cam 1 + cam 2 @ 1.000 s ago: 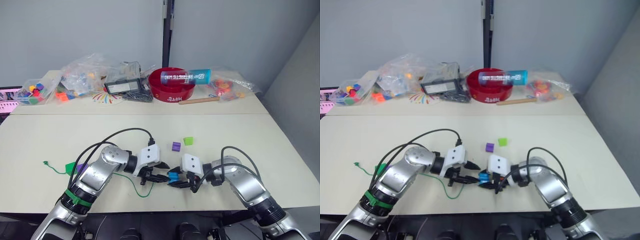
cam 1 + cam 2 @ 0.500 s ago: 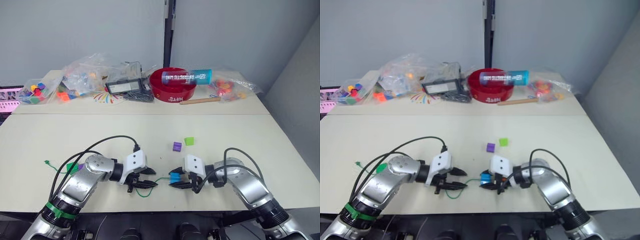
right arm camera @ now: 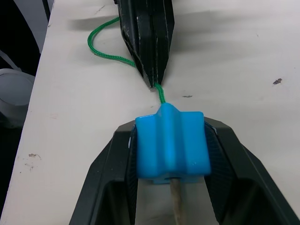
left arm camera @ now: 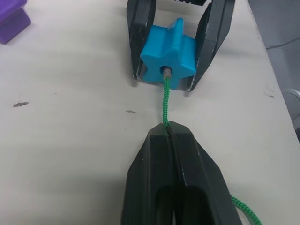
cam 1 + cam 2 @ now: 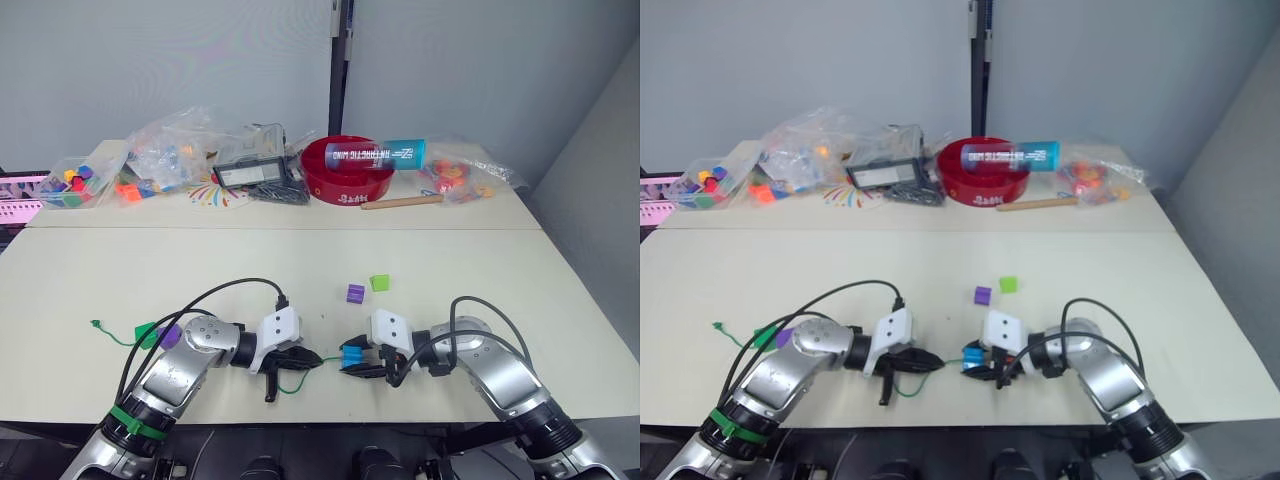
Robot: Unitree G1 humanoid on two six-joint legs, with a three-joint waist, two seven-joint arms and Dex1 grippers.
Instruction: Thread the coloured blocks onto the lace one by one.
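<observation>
My right gripper (image 5: 351, 357) is shut on a light blue block (image 3: 171, 145), held just above the table. The green lace (image 4: 165, 101) enters the block's hole, and its pale stiff tip (image 3: 176, 202) sticks out of the other side. My left gripper (image 4: 168, 130) is shut on the lace a short way from the block. The lace trails left to a knot (image 5: 92, 324), past a dark green block (image 5: 145, 333) and a purple block (image 5: 168, 336) by my left forearm. A second purple block (image 5: 354, 293) and a lime green block (image 5: 378, 283) lie loose beyond the grippers.
The back table holds clear bags of toy pieces (image 5: 160, 160), a black tray (image 5: 250, 175), a red bowl (image 5: 355, 180) with a blue tube (image 5: 385, 153) across it and a wooden stick (image 5: 402, 202). The table's front edge lies close under both grippers.
My left gripper drew back from the block to the left along the lace, then came a little closer. The right gripper kept the blue block almost in place.
</observation>
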